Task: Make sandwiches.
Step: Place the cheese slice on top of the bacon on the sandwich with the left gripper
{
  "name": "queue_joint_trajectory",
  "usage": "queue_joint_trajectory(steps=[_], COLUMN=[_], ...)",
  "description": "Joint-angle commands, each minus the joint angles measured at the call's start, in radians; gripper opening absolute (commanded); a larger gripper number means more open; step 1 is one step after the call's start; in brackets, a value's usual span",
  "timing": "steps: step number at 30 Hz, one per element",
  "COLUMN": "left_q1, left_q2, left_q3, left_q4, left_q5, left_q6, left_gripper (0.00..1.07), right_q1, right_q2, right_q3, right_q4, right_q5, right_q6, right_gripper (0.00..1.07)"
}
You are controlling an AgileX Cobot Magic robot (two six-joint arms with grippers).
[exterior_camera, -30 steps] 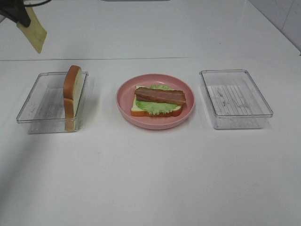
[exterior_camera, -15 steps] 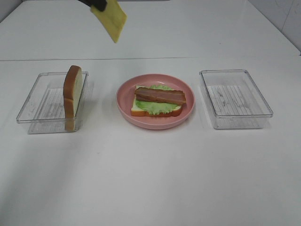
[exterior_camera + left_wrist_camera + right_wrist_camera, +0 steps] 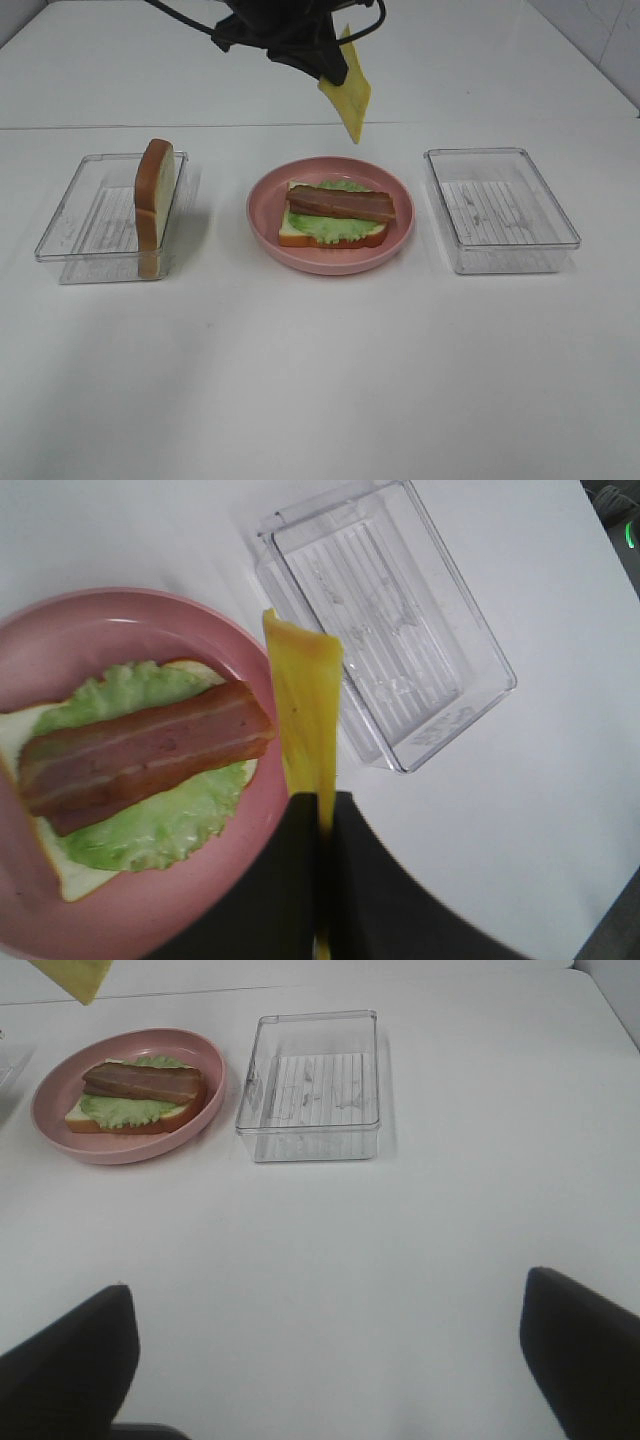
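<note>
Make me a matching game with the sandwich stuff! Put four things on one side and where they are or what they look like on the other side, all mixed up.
Things:
1. cheese slice
2. bread slice
3. bacon strip
4. plate

Places and looks:
A. lying on top of the lettuce
B. standing on its edge in the clear tray on the left
C. hanging in the air, pinched by the left fingers
D. pink and round, in the middle of the table

Right pairs: 1-C, 2-B, 3-A, 4-D.
</note>
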Motion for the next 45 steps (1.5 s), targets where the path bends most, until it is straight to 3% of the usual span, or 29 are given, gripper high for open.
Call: queue_joint_trajectory(steps=[1,6,7,14,26,45], left_q1=[-0.014,-0.019,-0.024,-0.028,-0.022,-0.021], left_q2=[0.047,0.109,0.136,0.183,0.206,0.207], left_q3=[-0.004,-0.004,-0.004,-0.004,-0.004,-0.004], left_q4=[-0.053,-0.095,-0.124,-0.126,0.007,0.099], left_q5=[-0.015,-0.026,-0.036,-0.027,-0.045,-0.079], left_q6=[-0.006,-0.005,0.023,0.036,0.043,0.023], left_gripper=[0.0,0.0,0.0,0.0,0.0,0.0], right_q1=[-0.001,-0.001,-0.001,-0.001,-0.001,-0.001], right_q2=[-0.024,-0.024,-0.024,-0.024,-0.024,-0.024], right_q3=[0.002,0.002,0.002,0.002,0.002,0.002], right_q4=[0.003,0.003,0.003,0.003,0.003,0.003], right_q5=[-0.005,-0.005,-0.005,-0.005,-0.005,-0.005], right_q6=[-0.013,-0.013,-0.013,-0.013,-0.013,-0.013], right_gripper=[0.98,0.98,0.98,0.98,0.98,0.98])
